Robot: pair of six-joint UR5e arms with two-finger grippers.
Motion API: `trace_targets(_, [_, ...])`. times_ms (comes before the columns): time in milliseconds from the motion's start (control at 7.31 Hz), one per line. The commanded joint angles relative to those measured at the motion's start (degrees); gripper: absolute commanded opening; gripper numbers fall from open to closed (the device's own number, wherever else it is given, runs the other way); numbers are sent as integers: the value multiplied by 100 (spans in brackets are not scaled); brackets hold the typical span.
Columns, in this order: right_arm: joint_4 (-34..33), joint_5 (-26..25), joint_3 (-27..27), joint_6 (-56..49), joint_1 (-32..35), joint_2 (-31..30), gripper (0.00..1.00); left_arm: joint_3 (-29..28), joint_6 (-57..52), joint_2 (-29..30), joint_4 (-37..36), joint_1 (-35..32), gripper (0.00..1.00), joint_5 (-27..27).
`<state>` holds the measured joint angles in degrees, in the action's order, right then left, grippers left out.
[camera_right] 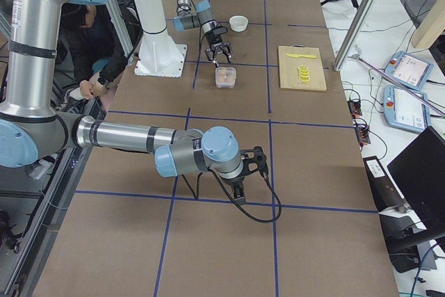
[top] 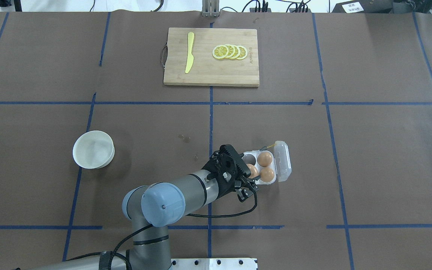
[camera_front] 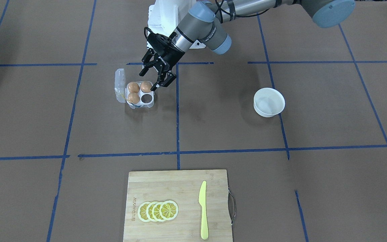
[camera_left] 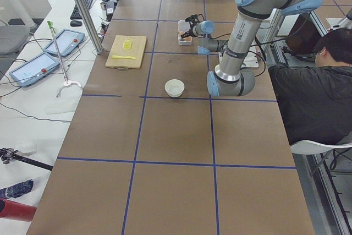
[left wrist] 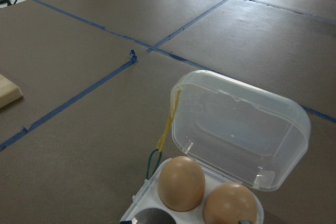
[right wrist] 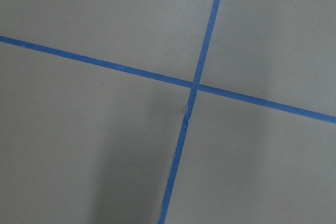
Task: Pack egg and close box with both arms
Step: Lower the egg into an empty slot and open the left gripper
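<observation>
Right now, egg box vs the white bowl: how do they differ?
The box is square, clear plastic, with its hinged lid open; the bowl is round, opaque white, with no lid.
The box holds three eggs with one cell empty; the bowl looks empty.
The left gripper, open, is over the box; the bowl stands alone.
Both sit on the brown table.

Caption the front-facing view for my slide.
Left gripper, open, poised over the open box holding three eggs, one cell empty.
</observation>
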<state>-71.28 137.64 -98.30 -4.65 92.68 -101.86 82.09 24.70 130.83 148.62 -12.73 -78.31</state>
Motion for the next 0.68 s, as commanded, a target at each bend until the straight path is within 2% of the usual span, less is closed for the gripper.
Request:
trace_targets(0, [0, 0, -4, 0, 13, -18, 100, 183, 17, -14, 0, 8, 99, -17])
trace_targets(137, [0, 0, -4, 0, 22, -9, 100, 385, 70, -23, -17, -10, 99, 17])
trace_targets(274, [0, 0, -4, 8, 22, -9, 100, 570, 27, -275, -44, -71, 99, 331])
trace_targets(410, [0, -9, 4, 8, 22, -9, 100, 815, -69, -304, -105, -237, 99, 421])
trace_targets(547, [0, 0, 4, 8, 22, -9, 100, 844, -79, -330, -132, -569, 100, -353])
